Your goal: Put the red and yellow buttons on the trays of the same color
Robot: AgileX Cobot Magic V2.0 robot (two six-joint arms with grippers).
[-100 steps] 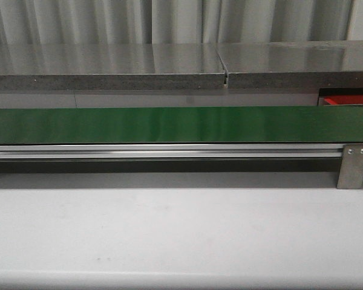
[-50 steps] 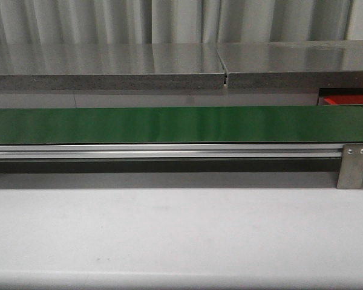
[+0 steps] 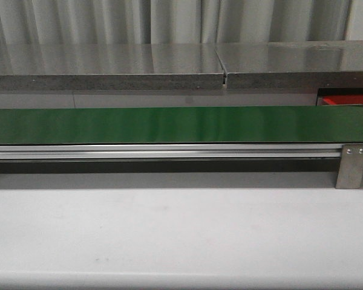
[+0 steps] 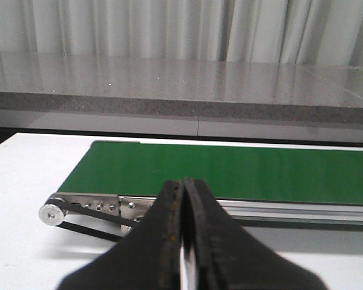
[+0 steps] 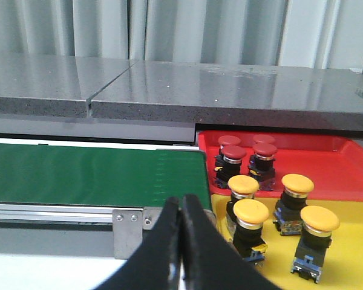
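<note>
**A:** Since the green belt (image 3: 181,124) is bare, where are the buttons? Both hands look pinched closed on nothing, left hand (image 4: 183,199) and right hand (image 5: 181,220).

**B:** Lower right of the right wrist frame: red buttons (image 5: 247,156) on the red tray (image 5: 345,169), yellow buttons (image 5: 278,205) on the yellow tray (image 5: 351,254). Looks sorted to me. I'd wait over the belt, open the fingers early, and only reach when a button rolls close.
</note>
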